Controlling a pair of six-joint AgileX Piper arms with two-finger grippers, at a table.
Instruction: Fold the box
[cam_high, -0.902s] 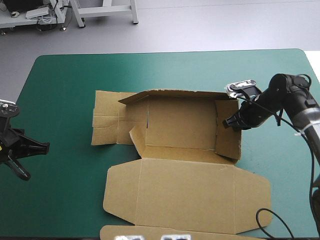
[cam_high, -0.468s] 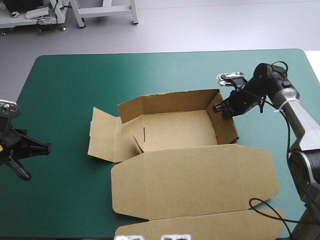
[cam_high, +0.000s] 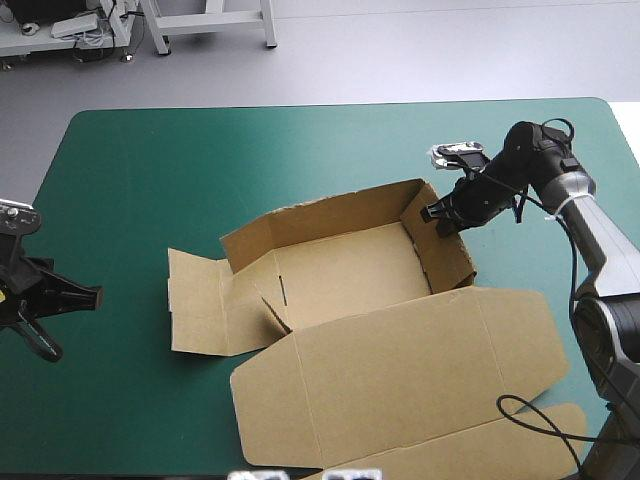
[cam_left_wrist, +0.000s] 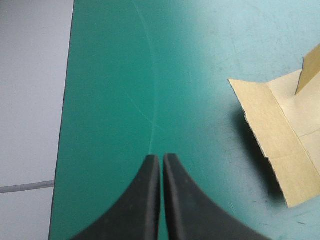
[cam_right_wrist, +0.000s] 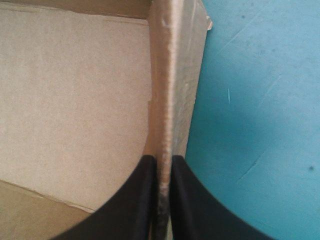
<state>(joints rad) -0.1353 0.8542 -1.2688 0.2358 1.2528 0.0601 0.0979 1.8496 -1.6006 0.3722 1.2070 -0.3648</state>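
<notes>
At the box's (cam_high: 350, 270) right end wall (cam_high: 447, 252), the right gripper (cam_high: 436, 214) is letting go of the raised board, with the box lying on the teal-green cover (cam_high: 150, 180). Beyond its flat left flap (cam_high: 195, 305), the left gripper (cam_left_wrist: 161, 157) is hovering closed and empty, farther off.

High view from above and behind, facing forward and down over the desk (cam_high: 130, 200), left wrist view looking along the left tool (cam_left_wrist: 161, 159) toward the box (cam_left_wrist: 280, 135) flap, right wrist view close on a box wall, box shared by all.
</notes>
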